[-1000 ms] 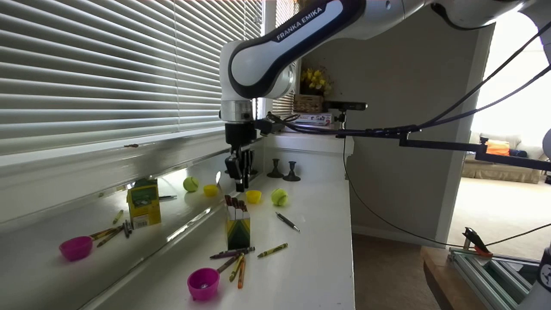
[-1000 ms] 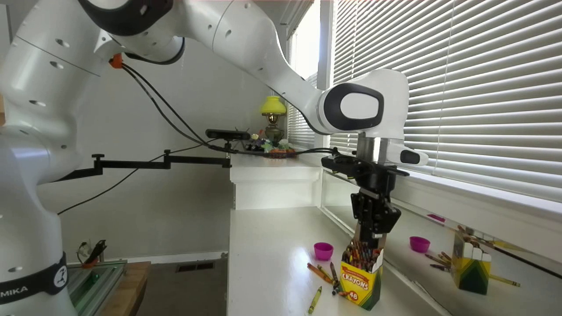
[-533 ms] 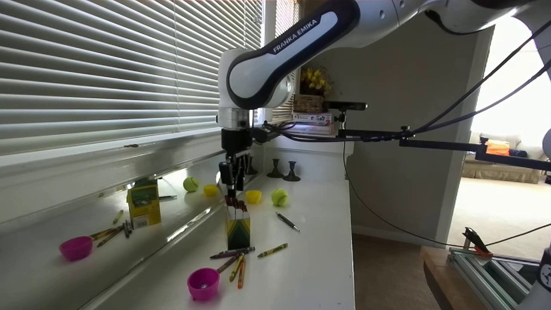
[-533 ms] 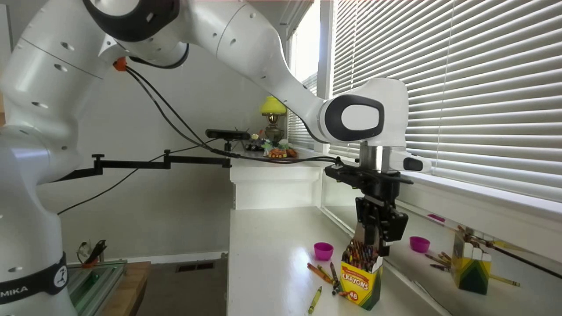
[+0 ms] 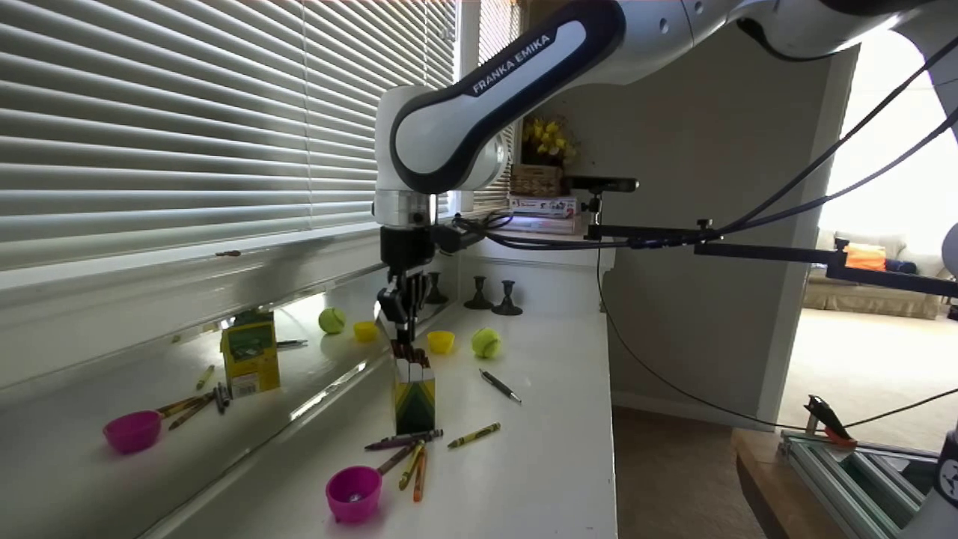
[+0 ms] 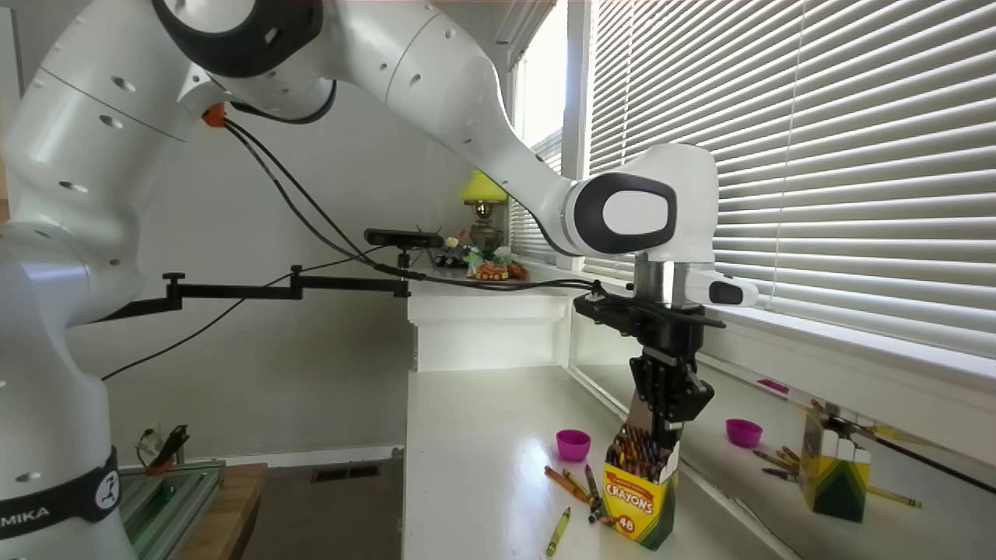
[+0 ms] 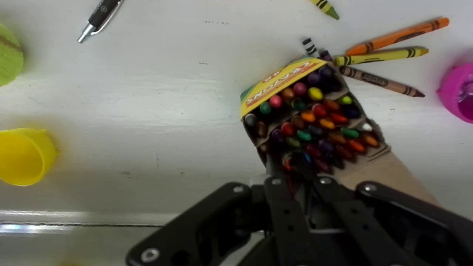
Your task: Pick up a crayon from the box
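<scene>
The crayon box stands upright on the white ledge, green and yellow, its lid up. It also shows in an exterior view, with many crayons inside. In the wrist view the box is open toward me. My gripper points down at the box's lid-side corner, fingertips among the crayon tops. The fingers are close together around an orange-red crayon tip; the rest of it is hidden. The gripper is just over the box in both exterior views.
Loose crayons lie beside the box, near a pink bowl. A pen, a yellow cup and a tennis ball lie beyond. A mirror strip along the wall reflects these things.
My gripper has come down to the crayon tops and shifted slightly toward the window side. Its fingers, apart half a second ago, have drawn together. The box has not moved.
</scene>
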Motion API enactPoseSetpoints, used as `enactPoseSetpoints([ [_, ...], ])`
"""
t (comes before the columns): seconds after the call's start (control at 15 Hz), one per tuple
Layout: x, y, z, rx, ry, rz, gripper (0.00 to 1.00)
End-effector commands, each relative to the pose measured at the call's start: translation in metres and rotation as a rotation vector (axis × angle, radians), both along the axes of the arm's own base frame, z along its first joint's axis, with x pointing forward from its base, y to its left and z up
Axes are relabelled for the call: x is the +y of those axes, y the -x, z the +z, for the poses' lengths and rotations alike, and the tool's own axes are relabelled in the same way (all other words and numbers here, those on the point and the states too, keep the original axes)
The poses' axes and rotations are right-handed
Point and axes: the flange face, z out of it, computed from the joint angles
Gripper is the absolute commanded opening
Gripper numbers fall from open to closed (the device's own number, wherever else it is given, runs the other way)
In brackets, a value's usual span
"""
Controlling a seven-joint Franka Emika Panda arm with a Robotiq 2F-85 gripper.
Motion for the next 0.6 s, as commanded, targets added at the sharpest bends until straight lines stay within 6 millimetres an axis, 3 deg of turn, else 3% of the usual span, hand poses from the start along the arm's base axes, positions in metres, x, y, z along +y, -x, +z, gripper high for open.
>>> enactPoseSetpoints([
  [0.0,0.0061,0.0031,0.0061,0.003,0.012,-0.017,0.09],
  [0.27,0.0081,0.0031,0.0043,0.011,0.010,-0.010,0.13],
  [0.53,0.0107,0.0047,0.0038,0.024,0.006,-0.002,0.11],
])
